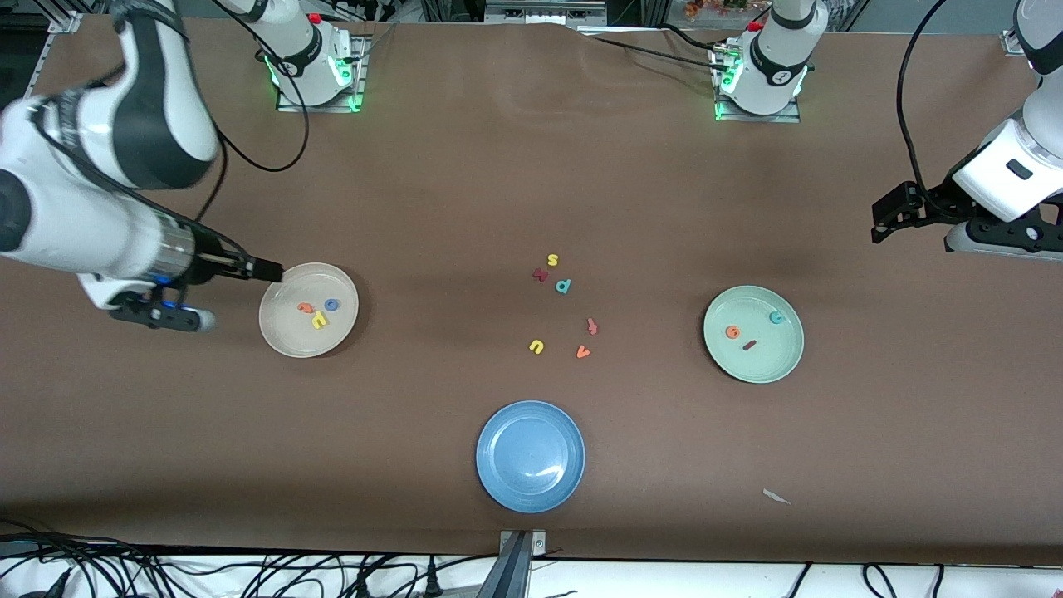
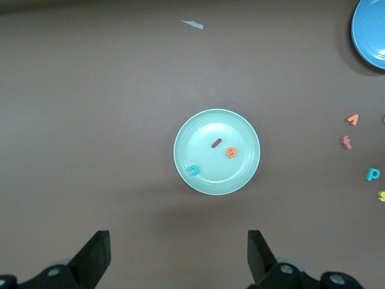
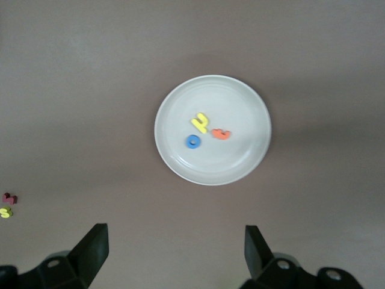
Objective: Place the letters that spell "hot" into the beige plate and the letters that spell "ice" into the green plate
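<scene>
The beige plate (image 1: 291,334) lies toward the right arm's end and holds the letters of "hot": a yellow h (image 1: 319,319), a blue o (image 1: 332,305) and an orange t (image 1: 305,307). The green plate (image 1: 766,362) lies toward the left arm's end and holds the letters of "ice": a dark red i (image 1: 750,345), a teal c (image 1: 776,317) and an orange e (image 1: 732,332). My right gripper (image 1: 267,270) hangs open and empty over the beige plate's (image 3: 240,108) edge. My left gripper (image 1: 883,224) hangs open and empty over bare table, apart from the green plate (image 2: 204,126).
A blue plate (image 1: 531,456) sits empty near the front camera. Loose letters lie mid-table: yellow s (image 1: 552,260), teal p (image 1: 563,286), yellow u (image 1: 536,346), orange v (image 1: 583,352) and two dark red ones. A paper scrap (image 1: 776,497) lies near the front edge.
</scene>
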Action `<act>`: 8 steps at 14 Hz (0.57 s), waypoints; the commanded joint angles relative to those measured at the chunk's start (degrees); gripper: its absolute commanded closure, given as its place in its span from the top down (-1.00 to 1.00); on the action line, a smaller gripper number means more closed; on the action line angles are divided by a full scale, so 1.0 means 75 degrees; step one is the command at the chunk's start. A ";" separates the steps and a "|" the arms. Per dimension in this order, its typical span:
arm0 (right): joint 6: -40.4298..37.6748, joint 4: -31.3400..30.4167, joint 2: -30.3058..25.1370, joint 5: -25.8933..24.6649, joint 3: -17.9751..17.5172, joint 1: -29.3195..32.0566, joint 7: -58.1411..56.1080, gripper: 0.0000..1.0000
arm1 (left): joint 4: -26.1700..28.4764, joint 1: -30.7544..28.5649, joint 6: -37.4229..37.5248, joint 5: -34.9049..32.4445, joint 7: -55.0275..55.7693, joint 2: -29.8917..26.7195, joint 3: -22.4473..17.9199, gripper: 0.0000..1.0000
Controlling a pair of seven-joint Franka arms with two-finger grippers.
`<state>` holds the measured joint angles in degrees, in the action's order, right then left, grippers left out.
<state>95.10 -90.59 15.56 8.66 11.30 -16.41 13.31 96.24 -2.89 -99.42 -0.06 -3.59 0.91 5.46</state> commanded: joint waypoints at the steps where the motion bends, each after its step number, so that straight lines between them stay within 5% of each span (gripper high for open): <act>1: -0.0270 -0.0038 -0.0480 -0.0508 -0.0510 0.0335 0.0006 1.00 | -0.0211 -0.0002 0.0143 -0.0050 0.0045 0.0078 0.0022 1.00; 8: -0.0223 -0.0015 -0.0960 -0.0662 -0.0593 0.0535 0.0006 1.00 | -0.0211 -0.0013 0.0143 -0.0062 0.0045 0.0078 0.0010 1.00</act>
<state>93.85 -90.57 10.41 5.01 8.41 -14.11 13.29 96.21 -2.88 -99.42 -0.06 -3.59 0.93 5.46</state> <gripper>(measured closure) 0.000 0.000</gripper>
